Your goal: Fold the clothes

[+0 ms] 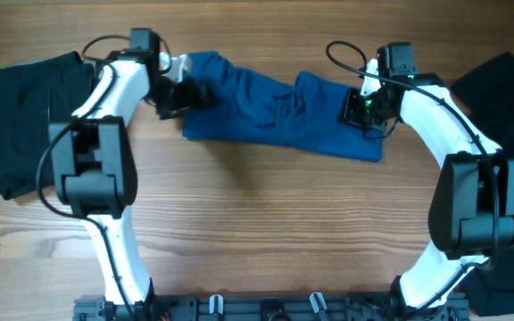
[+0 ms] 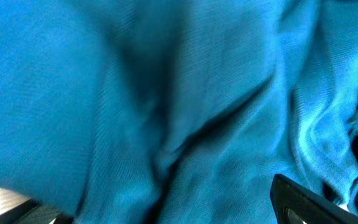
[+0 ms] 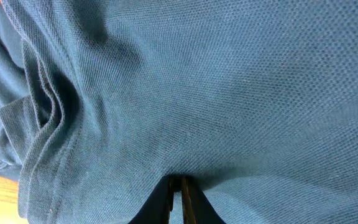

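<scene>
The blue shirt (image 1: pixel 275 111) lies bunched in a long band across the far middle of the table. My left gripper (image 1: pixel 173 94) is at its left end. In the left wrist view the blue cloth (image 2: pixel 166 93) fills the frame, and the left gripper's (image 2: pixel 166 211) fingers are far apart at the bottom corners with cloth between them. My right gripper (image 1: pixel 364 111) is at the shirt's right end. In the right wrist view the right gripper's (image 3: pixel 179 183) fingers are pressed together on a pinch of the blue shirt (image 3: pixel 229 81).
A black garment (image 1: pixel 25 116) lies at the table's left edge. Another black garment (image 1: pixel 507 89) lies at the right edge, with more dark cloth at the bottom right (image 1: pixel 507 299). Bare wood (image 1: pixel 266 223) spans the front half of the table.
</scene>
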`<action>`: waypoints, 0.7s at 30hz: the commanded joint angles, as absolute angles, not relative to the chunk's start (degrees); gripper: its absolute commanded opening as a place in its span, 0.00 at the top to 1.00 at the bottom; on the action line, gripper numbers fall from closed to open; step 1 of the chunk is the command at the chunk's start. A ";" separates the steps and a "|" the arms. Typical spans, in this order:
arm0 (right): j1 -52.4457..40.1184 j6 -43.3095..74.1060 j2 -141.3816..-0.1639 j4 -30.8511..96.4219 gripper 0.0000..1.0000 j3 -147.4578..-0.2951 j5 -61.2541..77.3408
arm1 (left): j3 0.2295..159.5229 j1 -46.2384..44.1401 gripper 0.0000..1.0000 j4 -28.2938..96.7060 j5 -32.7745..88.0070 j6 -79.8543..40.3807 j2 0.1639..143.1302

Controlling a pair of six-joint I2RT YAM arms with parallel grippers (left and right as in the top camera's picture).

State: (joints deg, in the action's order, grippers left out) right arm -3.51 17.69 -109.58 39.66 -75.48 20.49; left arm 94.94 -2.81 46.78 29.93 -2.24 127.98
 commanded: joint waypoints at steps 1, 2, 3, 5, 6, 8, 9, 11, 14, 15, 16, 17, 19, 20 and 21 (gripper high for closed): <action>-3.75 16.51 -110.39 39.68 0.91 -75.40 19.73 | 93.97 -7.05 0.09 44.38 30.46 -1.91 136.00; -3.75 16.49 -110.39 39.68 0.91 -75.40 19.73 | 93.97 -7.68 0.14 43.55 30.41 -1.93 136.99; -3.75 16.51 -110.39 39.70 0.92 -75.40 19.73 | 93.97 -8.25 0.21 42.61 30.41 -1.93 137.91; -3.75 16.47 -110.39 39.94 0.94 -75.40 19.73 | 93.97 -8.51 0.60 41.98 30.37 -1.91 138.50; -3.75 16.49 -110.37 40.01 0.95 -75.42 19.73 | 94.00 -8.32 0.71 42.02 30.06 -1.91 138.21; -3.68 16.47 -109.73 40.62 0.96 -75.42 19.75 | 94.28 -7.09 0.84 43.48 27.81 -1.87 136.42; -3.68 16.47 -108.49 42.04 0.96 -75.42 19.73 | 95.26 -5.87 0.91 45.56 24.49 -1.65 134.52; -3.68 15.73 -106.19 44.91 0.96 -75.42 19.73 | 99.11 -3.20 0.95 51.00 22.24 1.48 130.69; -3.68 15.03 -102.72 49.45 0.96 -75.42 17.85 | 109.21 -1.28 0.96 59.92 22.48 2.61 123.31; -3.62 15.00 -102.48 49.63 0.96 -75.42 17.34 | 110.93 -1.87 0.96 60.90 22.48 2.59 121.25; -3.18 15.00 -102.48 49.58 0.96 -75.42 17.34 | 111.57 -3.40 0.96 60.66 22.46 2.59 118.72; -2.61 15.14 -102.50 49.56 0.96 -75.42 16.88 | 111.57 -5.21 0.96 60.47 22.46 2.57 117.30; -1.23 15.22 -102.48 49.58 0.96 -75.42 16.32 | 111.57 -9.04 0.96 60.49 22.46 2.11 116.57; -0.16 15.25 -102.48 49.58 0.96 -75.42 16.32 | 111.55 -11.53 0.96 60.51 22.46 2.13 116.64; 0.95 15.35 -102.48 49.58 0.95 -75.42 16.32 | 111.55 -14.61 0.96 60.51 22.44 2.15 117.01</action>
State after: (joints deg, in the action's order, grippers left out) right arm -1.32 16.19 -103.53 49.52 -75.46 17.78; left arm 111.24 -8.05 60.45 22.00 1.26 116.53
